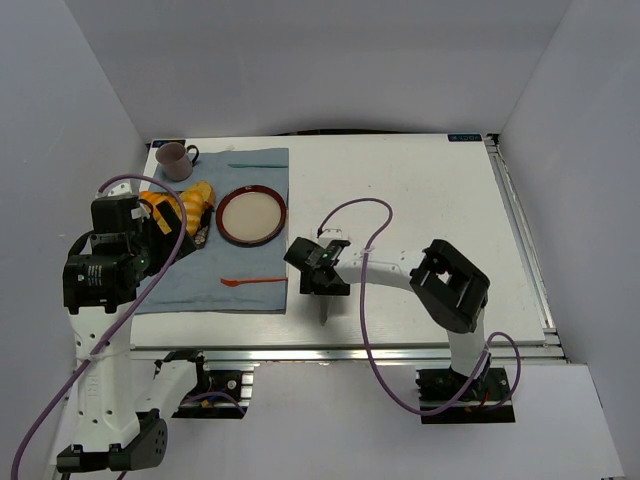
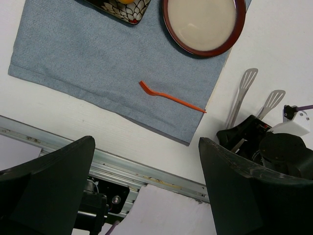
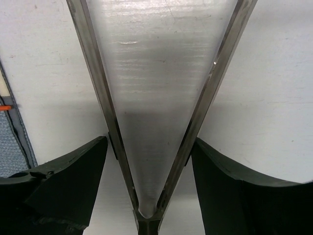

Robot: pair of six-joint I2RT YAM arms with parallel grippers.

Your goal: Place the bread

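Closest in, the right gripper is held low over the white table. Its fingers are apart and set one on each side of the steel tongs, just ahead of the hinge. The pads lie right against the two arms, but whether they are pressing cannot be told. That spot is judged to be chosen so that the arms can be squeezed while the slotted tips are left free beyond the gripper.

Behind the hinge, the table's near metal rail runs close, so little room is left for drawing back. To the gripper's right the table is bare and open.

Just to its left lies the edge of the blue cloth, with an orange spoon beside that edge. A low sweep leftward could catch either.

Further ahead and left sits the red-rimmed plate, with nothing on it, judged to be where the bread belongs. The bread lies beyond the plate's left side, well apart from the right gripper, on the black patterned tray among other baked pieces.

The left gripper hangs above the cloth, its fingers spread wide on nothing.
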